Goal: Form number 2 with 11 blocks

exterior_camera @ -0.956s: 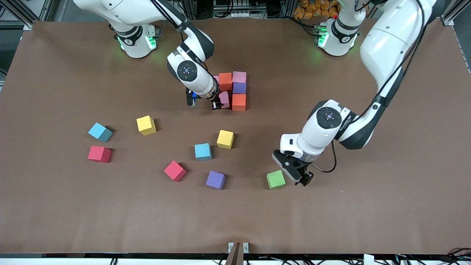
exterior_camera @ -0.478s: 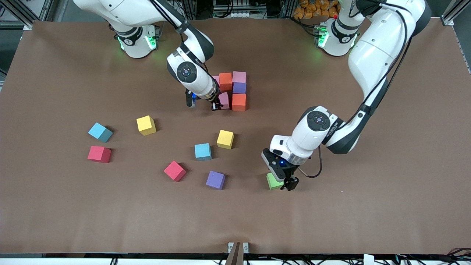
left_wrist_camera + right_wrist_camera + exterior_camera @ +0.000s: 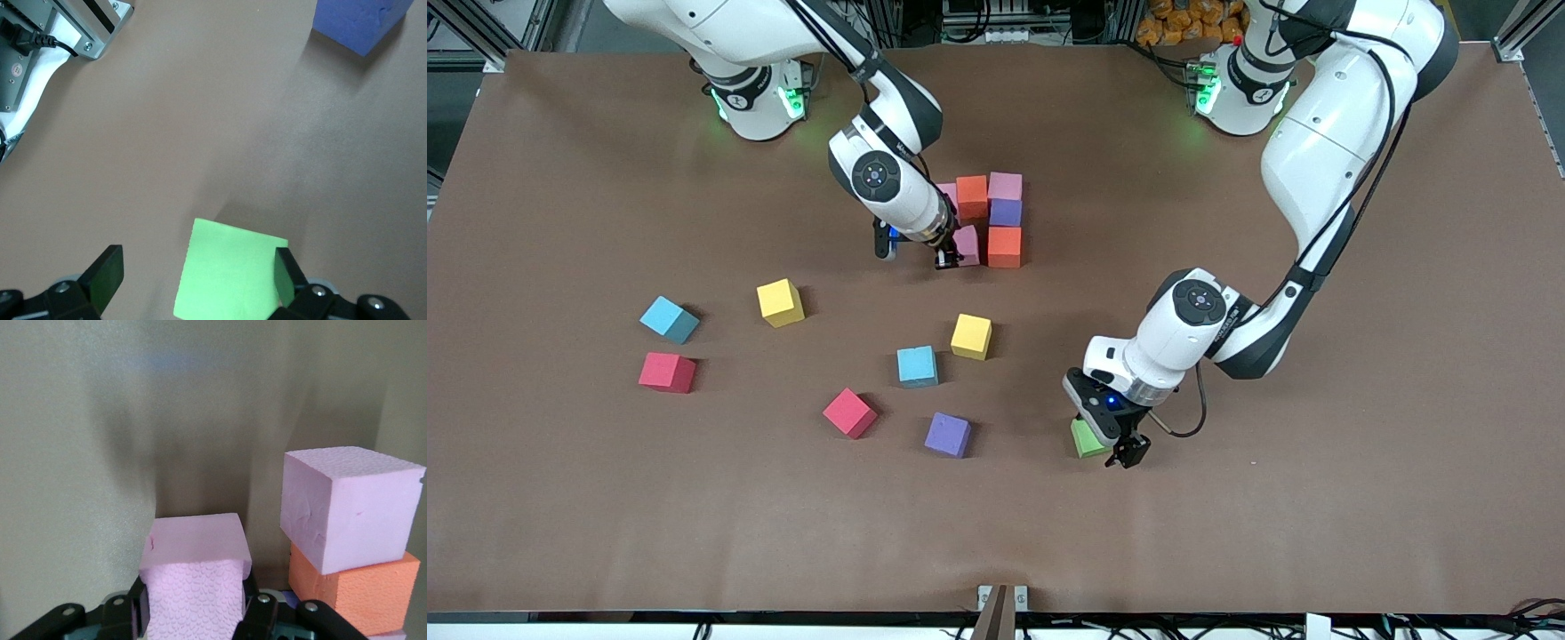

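- The brown table point(image 3: 605, 498) carries everything.
- The right arm reaches from its base to the partly built number 2 point(image 3: 996, 218), a cluster of touching cubes near the bases: an orange block point(image 3: 972, 196), a pink block point(image 3: 1006, 186), a purple block point(image 3: 1006, 212) and another orange block point(image 3: 1004, 246).
- The left arm bends down toward the table edge nearer the front camera.
- The right gripper point(image 3: 951, 253) is clamped on a second pink block point(image 3: 193, 577), just beside the nearer orange cube.
- The left gripper point(image 3: 1107, 440) sits low with its fingers point(image 3: 107, 273) spread wide, above the green block point(image 3: 227, 270), not yet around it.
- Loose blocks lie scattered: two yellow point(image 3: 780, 302) point(image 3: 971, 336), two light blue point(image 3: 669, 319) point(image 3: 917, 366), two red point(image 3: 667, 372) point(image 3: 849, 412), one purple point(image 3: 948, 435).
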`<state>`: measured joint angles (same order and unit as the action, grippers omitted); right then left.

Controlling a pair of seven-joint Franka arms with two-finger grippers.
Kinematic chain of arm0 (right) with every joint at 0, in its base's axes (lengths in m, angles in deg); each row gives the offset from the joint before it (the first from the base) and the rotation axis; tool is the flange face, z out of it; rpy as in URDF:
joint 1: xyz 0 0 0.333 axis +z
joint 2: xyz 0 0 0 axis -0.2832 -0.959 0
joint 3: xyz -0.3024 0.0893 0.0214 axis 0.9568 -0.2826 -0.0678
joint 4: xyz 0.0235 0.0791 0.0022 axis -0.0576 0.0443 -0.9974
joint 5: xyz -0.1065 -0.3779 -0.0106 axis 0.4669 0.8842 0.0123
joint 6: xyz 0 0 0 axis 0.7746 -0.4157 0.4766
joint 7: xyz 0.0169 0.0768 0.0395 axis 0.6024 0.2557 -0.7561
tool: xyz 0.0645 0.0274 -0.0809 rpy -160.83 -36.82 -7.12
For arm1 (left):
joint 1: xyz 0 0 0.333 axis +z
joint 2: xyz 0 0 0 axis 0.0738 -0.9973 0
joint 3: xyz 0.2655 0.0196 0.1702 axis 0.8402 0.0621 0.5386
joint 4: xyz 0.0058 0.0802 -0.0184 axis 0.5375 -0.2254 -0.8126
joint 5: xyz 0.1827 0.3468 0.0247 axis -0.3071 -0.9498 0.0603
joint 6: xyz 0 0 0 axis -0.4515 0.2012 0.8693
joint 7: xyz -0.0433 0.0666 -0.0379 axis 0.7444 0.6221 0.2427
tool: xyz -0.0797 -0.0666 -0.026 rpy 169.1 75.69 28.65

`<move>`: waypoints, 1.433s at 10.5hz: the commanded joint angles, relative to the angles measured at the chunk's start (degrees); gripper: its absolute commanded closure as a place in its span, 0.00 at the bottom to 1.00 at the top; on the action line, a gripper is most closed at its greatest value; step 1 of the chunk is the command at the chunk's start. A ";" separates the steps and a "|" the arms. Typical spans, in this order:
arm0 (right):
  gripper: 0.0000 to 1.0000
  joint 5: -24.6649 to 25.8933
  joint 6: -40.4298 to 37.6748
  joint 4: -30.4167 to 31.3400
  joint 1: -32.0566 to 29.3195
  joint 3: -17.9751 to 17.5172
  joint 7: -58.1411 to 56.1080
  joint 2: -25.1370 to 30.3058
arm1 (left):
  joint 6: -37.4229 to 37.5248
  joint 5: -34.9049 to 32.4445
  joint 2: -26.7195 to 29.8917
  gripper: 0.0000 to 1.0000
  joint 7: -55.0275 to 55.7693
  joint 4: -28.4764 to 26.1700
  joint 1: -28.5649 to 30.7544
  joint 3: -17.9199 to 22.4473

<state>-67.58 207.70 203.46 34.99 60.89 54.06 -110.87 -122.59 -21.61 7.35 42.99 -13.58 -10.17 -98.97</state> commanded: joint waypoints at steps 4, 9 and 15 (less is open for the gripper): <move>1.00 1.02 0.96 -2.07 2.37 1.41 3.22 -1.96 | -0.87 1.84 -1.27 0.00 -2.77 1.17 -0.92 1.37; 1.00 1.81 0.96 -2.60 3.35 2.30 3.84 -2.23 | -0.17 2.89 1.80 0.00 -0.49 -0.83 0.13 0.32; 1.00 2.16 0.96 -2.60 3.62 2.30 3.84 -2.31 | -0.17 3.07 2.86 0.00 0.04 -2.17 1.90 -0.30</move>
<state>-67.18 207.86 201.83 37.48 62.56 55.41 -112.12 -123.10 -20.13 7.77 42.81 -13.24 -8.86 -98.72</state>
